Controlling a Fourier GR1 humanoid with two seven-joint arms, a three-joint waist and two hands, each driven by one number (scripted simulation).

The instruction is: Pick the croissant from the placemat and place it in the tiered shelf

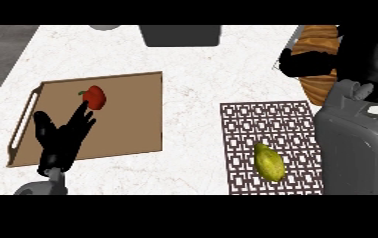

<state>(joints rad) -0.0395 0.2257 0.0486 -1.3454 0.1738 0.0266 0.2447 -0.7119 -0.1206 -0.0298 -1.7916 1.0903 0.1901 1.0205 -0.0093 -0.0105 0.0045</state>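
The croissant, golden brown with ridges, is lifted at the upper right, close to my view. My right hand is shut on it, black fingers wrapped across its middle, and the grey forearm rises along the right edge. The patterned placemat lies below and left of the hand, with a yellow-green fruit on its lower part. A dark grey block stands at the top centre, left of the raised croissant. My left hand rests open at the lower left, fingers up.
A brown cutting board with a white handle lies at the left, carrying a red pepper. A grey round object shows at the top edge. White marble counter separates board and placemat.
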